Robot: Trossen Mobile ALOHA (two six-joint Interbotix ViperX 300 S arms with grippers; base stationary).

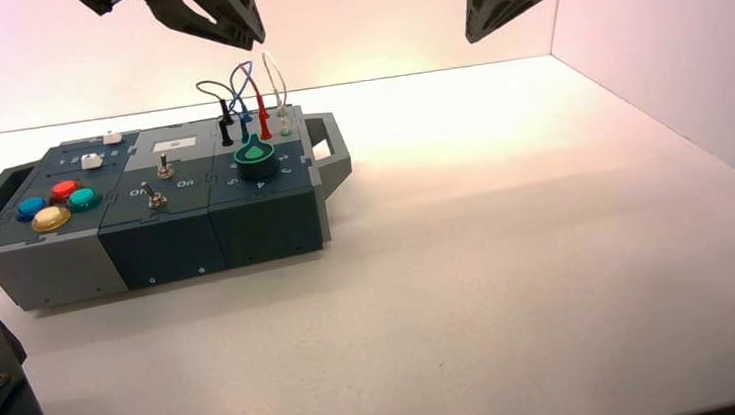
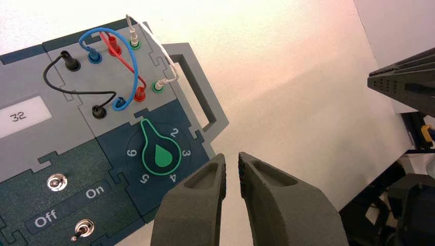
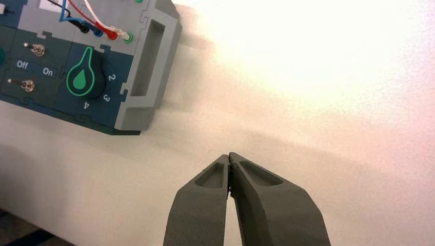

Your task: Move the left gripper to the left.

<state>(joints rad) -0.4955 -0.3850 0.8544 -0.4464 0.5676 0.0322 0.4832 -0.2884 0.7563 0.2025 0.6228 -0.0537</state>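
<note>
L tool (image 2: pixel 232 165) — dark grey, tapered fingers slightly apart, above knob (image 2: pixel 160 155); R tool (image 3: pixel 229 160) closed, parked.

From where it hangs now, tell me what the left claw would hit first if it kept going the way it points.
Probably the box's right edge beside the green knob: the left claw, slightly open, points down just past it. Depth is unclear, so it might miss and meet the white table.

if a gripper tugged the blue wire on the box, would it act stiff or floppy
Probably floppy: the blue wire arcs in a loose loop between two sockets. Tugged, it would likely bend first, then perhaps pull a plug out, since both ends only sit in the grey panel. It crosses the red wire, so that may drag too.
</note>
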